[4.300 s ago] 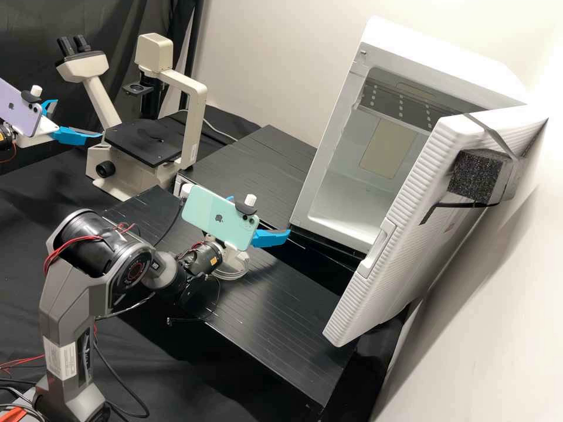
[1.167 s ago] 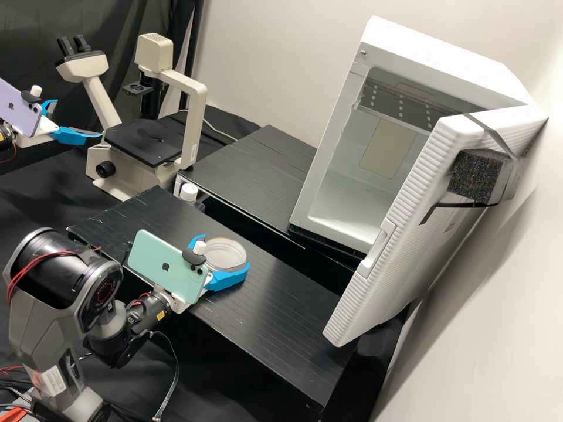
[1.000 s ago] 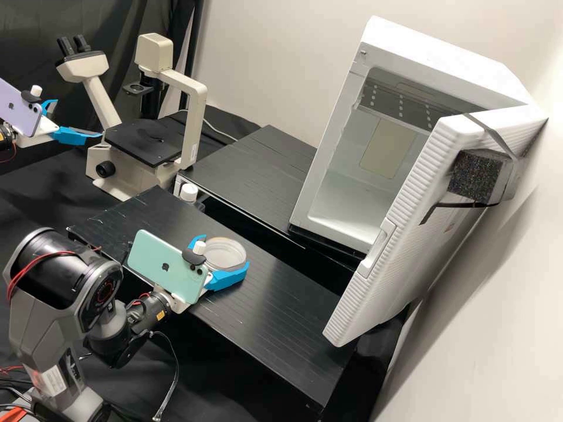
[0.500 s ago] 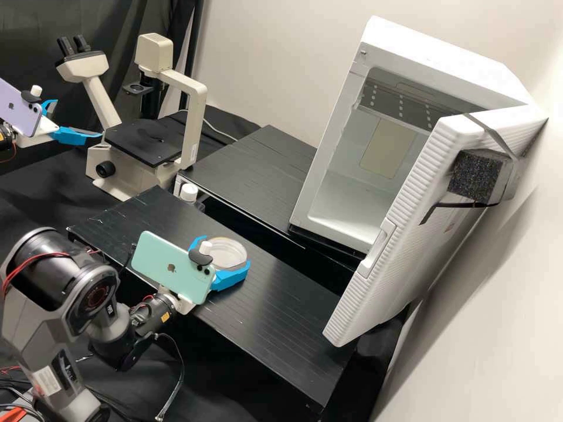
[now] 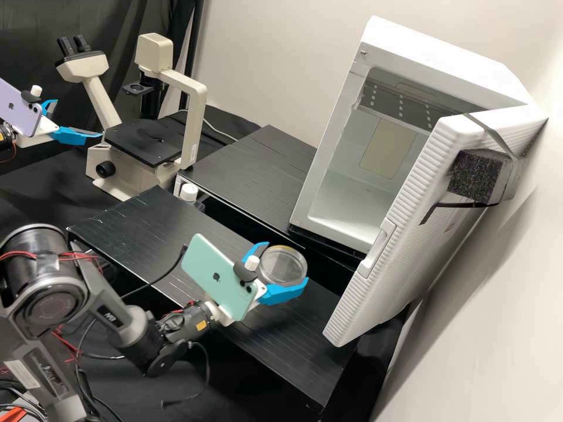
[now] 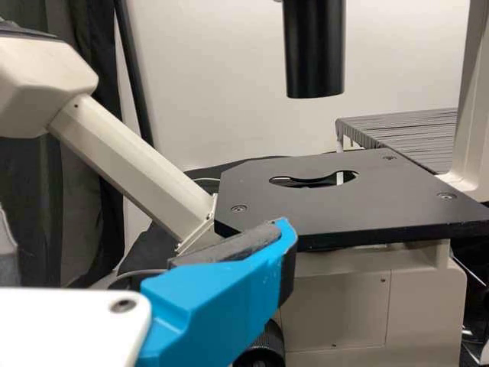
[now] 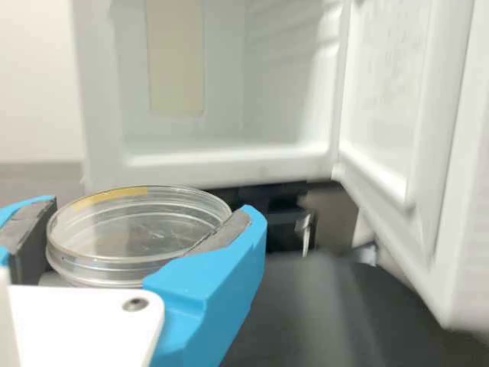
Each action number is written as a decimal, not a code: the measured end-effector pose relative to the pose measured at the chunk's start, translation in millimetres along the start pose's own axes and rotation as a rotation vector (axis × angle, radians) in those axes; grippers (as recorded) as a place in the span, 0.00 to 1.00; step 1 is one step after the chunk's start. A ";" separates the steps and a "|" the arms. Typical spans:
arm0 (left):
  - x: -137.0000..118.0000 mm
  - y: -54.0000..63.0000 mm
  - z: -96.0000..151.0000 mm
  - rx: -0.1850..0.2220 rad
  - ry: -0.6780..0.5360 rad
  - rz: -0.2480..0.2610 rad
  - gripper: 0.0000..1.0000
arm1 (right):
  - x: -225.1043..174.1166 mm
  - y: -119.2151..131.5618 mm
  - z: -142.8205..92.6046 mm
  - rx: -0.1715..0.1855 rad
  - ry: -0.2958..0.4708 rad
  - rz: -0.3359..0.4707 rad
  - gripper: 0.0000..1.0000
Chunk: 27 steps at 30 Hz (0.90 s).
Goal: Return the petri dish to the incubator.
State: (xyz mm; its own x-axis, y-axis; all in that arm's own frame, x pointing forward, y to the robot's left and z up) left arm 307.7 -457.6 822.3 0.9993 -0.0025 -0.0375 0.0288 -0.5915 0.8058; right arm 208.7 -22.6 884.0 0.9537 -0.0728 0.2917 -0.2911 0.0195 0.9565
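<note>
Black bench top (image 5: 135, 217) is stretching diagonally through the middle of the high view, and above its right-hand part the right gripper (image 5: 287, 262) is holding the petri dish (image 5: 282, 266) by opposite sides of its rim. Its grey pads (image 7: 221, 233) are pressing the round wall, leaving the dish nearly level, presumably so that lid and base are staying together. At upper right the incubator (image 5: 451, 61) is standing with its door (image 5: 390, 252) swung wide, giving the dish a way in; it is waiting outside, so the next move is probably calling for a steady approach clear of the door edge. At upper left the left gripper (image 5: 78, 118) is resting wide and unladen beside the microscope (image 5: 193, 105), seemingly keeping out of the way.
</note>
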 end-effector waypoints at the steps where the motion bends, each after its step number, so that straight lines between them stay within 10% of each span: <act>1: 0.0 0.0 0.0 0.000 0.000 0.000 1.00 | 8.6 2.1 0.4 -0.002 0.007 0.006 0.00; 27: 0.0 0.0 0.0 0.000 0.000 0.000 1.00 | 203.0 34.0 1.7 -0.015 0.049 0.090 0.00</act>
State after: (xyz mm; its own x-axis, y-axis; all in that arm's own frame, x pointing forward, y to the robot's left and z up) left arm 307.7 -457.6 822.3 0.9993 -0.0025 -0.0375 0.0288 -0.5915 0.8058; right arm 392.3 -38.4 975.8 0.9264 -0.0217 0.3759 -0.3749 0.0386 0.9263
